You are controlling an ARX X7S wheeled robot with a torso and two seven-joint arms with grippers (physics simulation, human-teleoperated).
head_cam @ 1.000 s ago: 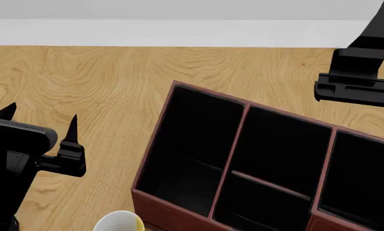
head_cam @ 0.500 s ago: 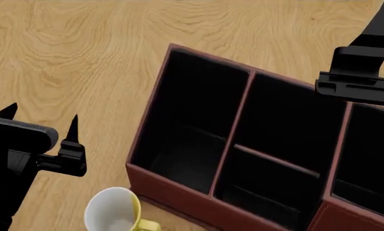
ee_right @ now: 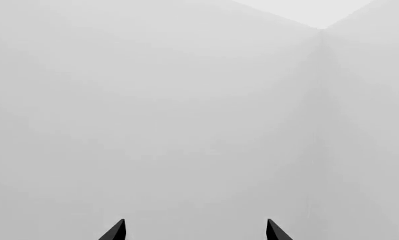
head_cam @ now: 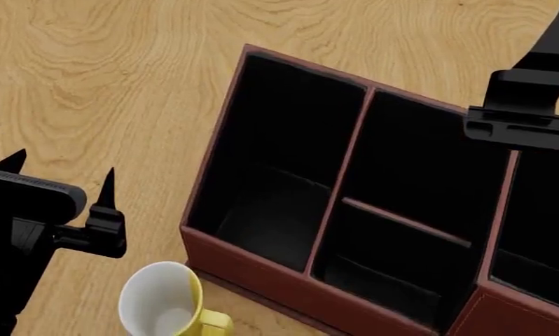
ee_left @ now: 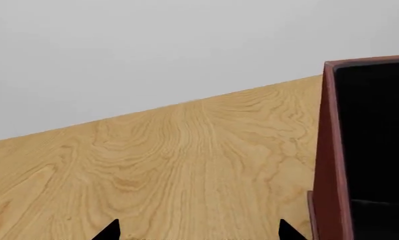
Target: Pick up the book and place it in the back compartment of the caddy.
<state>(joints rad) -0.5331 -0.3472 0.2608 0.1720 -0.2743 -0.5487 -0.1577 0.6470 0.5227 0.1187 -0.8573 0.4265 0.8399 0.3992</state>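
The book shows in none of the views. The caddy [head_cam: 260,276] is a dark red-brown box with black-lined sections, filling the middle and right of the head view. Its corner wall also shows in the left wrist view [ee_left: 333,150]. My left gripper [head_cam: 60,169] hangs open and empty over the wooden table, left of the caddy; its two tips are spread wide in the left wrist view [ee_left: 199,232]. My right gripper [ee_right: 194,231] is open and empty and faces only a blank grey wall. Its black body [head_cam: 522,119] is above the caddy's right part.
A white mug with a yellow handle [head_cam: 162,304] stands at the caddy's near left corner, below my left gripper. The wooden table [head_cam: 102,77] stretches to the left and behind the caddy. A grey wall lies beyond the table edge [ee_left: 153,50].
The head view has tilted down: the wall strip has left the picture, and the caddy and mug sit higher and show more fully. Both grippers stay open in the same spots.
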